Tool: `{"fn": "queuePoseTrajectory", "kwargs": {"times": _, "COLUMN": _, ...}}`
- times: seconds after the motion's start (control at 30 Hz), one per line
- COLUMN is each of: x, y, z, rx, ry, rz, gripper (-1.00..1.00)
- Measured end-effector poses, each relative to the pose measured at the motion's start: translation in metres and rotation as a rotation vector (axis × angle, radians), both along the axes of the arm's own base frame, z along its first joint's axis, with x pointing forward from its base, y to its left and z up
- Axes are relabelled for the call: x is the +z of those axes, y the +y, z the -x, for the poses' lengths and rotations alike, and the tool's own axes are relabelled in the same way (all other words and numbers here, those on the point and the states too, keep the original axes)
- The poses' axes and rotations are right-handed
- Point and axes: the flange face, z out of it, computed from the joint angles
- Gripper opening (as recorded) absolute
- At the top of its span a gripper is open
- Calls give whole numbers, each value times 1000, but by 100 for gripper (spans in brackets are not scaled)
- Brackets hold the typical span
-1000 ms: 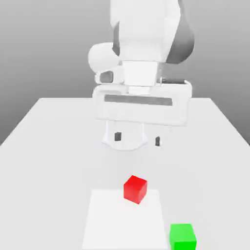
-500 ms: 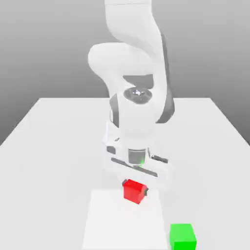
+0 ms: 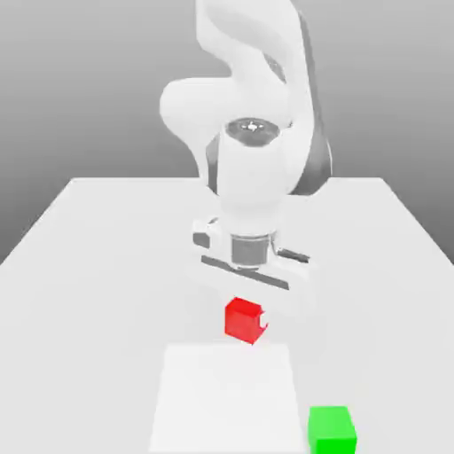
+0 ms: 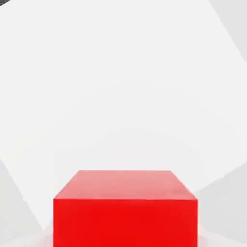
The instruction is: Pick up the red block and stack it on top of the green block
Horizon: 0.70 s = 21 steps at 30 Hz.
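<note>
The red block [image 3: 244, 320] hangs a little above the table, gripped under the white hand of the arm. My gripper [image 3: 247, 310] is shut on the red block, with its fingers on two opposite sides of the cube. In the hand view the red block [image 4: 125, 208] sits close to the camera, with the table just beneath it. The green block [image 3: 332, 429] rests on the table near the front edge, toward the exterior view's right, lower than and apart from the red block.
A lighter white square patch [image 3: 223, 396] lies on the grey table [image 3: 97, 266] below the red block, just left of the green block. In the hand view the same patch [image 4: 120, 87] spreads beneath the cube. The arm's base stands behind.
The hand came down from high above the table over the red block, the fingers closed on it, and the block has since risen a little off the white patch.
</note>
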Motion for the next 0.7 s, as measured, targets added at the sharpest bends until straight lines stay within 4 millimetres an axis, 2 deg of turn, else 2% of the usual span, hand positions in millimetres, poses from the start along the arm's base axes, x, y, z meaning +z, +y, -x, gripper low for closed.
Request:
{"fn": "queuePoseTrajectory", "kwargs": {"times": 0.2, "x": 17, "y": 45, "z": -61, "rx": 268, "ry": 0, "rz": -18, "gripper": -100}}
{"fn": "queuePoseTrajectory", "kwargs": {"times": 0.43, "x": 32, "y": 88, "z": -129, "rx": 552, "ry": -2, "rz": 1, "gripper": -100}}
{"fn": "queuePoseTrajectory", "kwargs": {"times": 0.5, "x": 16, "y": 93, "z": -137, "rx": 582, "ry": -2, "rz": 5, "gripper": -100}}
{"fn": "queuePoseTrajectory", "kwargs": {"times": 0.57, "x": -10, "y": 94, "z": -139, "rx": 589, "ry": -3, "rz": 7, "gripper": -100}}
{"fn": "queuePoseTrajectory", "kwargs": {"times": 0.6, "x": -23, "y": 94, "z": -139, "rx": 591, "ry": -2, "rz": 7, "gripper": 100}}
{"fn": "queuePoseTrajectory", "kwargs": {"times": 0.7, "x": -23, "y": 94, "z": -139, "rx": 591, "ry": -2, "rz": 7, "gripper": 100}}
